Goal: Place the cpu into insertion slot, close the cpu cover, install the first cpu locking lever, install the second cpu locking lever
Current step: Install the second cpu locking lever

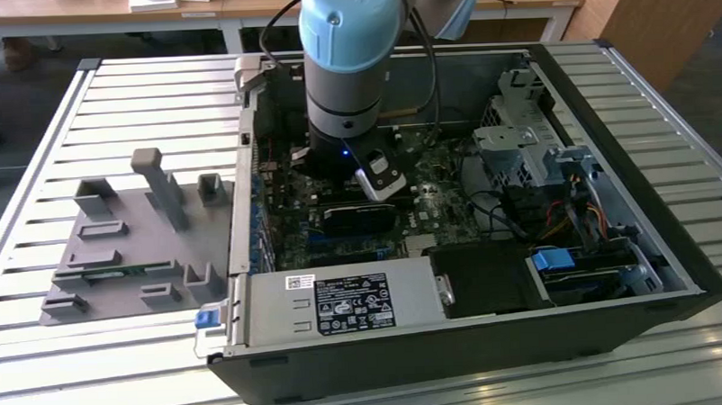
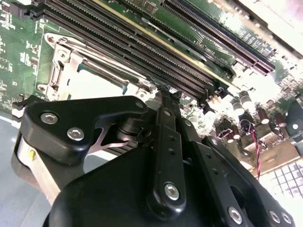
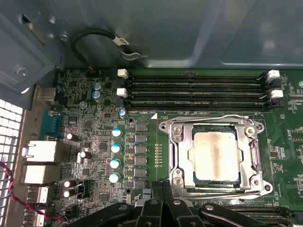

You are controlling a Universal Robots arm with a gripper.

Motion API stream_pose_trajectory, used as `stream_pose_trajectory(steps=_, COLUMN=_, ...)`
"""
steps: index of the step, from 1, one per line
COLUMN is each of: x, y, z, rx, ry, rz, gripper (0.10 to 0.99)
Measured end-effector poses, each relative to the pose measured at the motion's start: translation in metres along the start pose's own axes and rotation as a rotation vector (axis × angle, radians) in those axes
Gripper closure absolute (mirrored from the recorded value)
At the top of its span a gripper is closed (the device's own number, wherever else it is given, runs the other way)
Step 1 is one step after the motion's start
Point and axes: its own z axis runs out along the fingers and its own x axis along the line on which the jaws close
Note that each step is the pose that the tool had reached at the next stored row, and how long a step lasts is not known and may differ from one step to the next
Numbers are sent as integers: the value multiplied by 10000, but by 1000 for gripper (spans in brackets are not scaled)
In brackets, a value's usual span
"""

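Inside insertion slot (image 3: 215,158) cpu (image 3: 215,155) lay flat, beige-silver top faintly smudged; cpu cover (image 3: 251,156) framed it, closed down. Gripper (image 3: 165,185) hovered just beside socket edge, fingers pressed together, holding nothing.

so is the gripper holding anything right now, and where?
Nothing held. The gripper is shut and empty beside the socket; the chip sits under the closed cover.
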Motion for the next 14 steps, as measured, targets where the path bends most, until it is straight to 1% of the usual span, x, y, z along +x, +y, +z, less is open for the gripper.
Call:
stream_pose_trajectory(steps=4, x=1, y=9, z=-34, rx=-6, ry=0, rz=1, gripper=980)
stream_pose_trajectory(steps=5, x=1, y=16, z=-60, rx=-4, ry=1, rz=1, gripper=980)
stream_pose_trajectory(steps=12, x=2, y=37, z=-136, rx=-6, ry=0, rz=1, gripper=980)
stream_pose_trajectory(steps=14, x=2, y=40, z=-145, rx=-7, ry=-1, rz=0, gripper=980)
